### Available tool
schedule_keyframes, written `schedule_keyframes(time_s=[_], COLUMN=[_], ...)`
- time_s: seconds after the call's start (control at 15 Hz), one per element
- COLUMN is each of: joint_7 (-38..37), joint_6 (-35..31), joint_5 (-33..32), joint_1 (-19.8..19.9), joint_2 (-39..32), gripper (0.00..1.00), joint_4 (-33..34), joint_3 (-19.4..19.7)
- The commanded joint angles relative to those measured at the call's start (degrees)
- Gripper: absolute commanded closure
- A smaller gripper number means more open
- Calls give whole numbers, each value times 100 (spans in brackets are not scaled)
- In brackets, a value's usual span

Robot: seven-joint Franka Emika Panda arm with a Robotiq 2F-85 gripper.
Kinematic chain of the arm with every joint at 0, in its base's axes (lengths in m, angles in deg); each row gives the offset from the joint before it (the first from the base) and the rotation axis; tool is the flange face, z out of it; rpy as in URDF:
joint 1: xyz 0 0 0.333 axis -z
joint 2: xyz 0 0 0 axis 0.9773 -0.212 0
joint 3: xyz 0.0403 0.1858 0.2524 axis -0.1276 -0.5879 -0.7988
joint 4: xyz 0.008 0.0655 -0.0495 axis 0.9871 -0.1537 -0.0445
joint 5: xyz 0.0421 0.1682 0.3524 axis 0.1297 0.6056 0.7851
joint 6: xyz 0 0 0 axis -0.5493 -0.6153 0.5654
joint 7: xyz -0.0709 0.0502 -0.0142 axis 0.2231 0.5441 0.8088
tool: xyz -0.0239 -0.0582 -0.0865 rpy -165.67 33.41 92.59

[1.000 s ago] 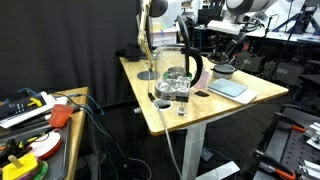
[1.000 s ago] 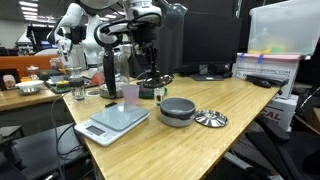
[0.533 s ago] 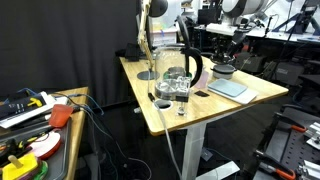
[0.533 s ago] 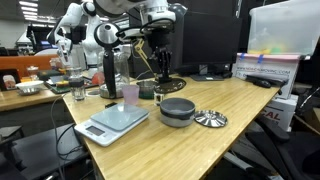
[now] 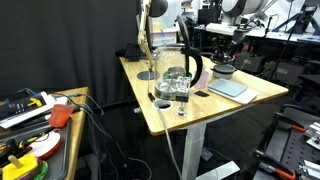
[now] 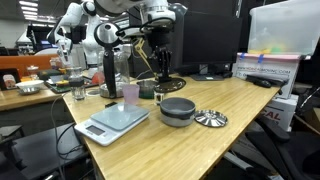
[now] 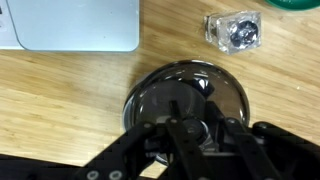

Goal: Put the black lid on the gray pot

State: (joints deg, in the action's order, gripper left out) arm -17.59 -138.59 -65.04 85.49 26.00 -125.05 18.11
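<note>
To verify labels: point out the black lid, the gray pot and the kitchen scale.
black lid [image 7: 185, 85], wrist view, its glossy top.
gray pot [image 6: 178, 113], an exterior view, its side wall.
kitchen scale [image 6: 112, 122], an exterior view, its platform.

The wooden worktop [image 6: 250, 105] carries the gray pot [image 6: 178, 110] near its front, the pale kitchen scale [image 6: 112, 124] to the left, and a shiny metal disc [image 6: 210, 119] to the right.

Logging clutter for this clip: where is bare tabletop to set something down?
In an exterior view, the widest bare wood lies past the gray pot and silver disc, out to the end of the table. A narrower strip runs between the pot and the front edge. Around the scale, pink cup and glass it is crowded.
</note>
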Motion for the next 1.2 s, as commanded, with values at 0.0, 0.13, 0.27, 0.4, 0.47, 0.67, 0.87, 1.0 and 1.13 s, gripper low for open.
schedule_keyframes(time_s=[0.0,0.13,0.27,0.4,0.47,0.67,0.87,1.0,1.13], joint_7=[-46,-154,-114,-166,-170,-244,-279,-309,-322], joint_6=[104,145,245,239,258,279,360,441,586], joint_5=[219,467,832,1144,1265,1414,1514,1573,1689], joint_1=[28,72,132,201,238,320,376,391,412], joint_2=[-140,-244,-319,-457,-528,-686,-776,-826,-898], gripper=[93,93,93,93,93,93,93,93,93], joint_4=[170,266,359,487,565,732,826,862,925], joint_3=[4,25,29,59,74,166,194,190,165])
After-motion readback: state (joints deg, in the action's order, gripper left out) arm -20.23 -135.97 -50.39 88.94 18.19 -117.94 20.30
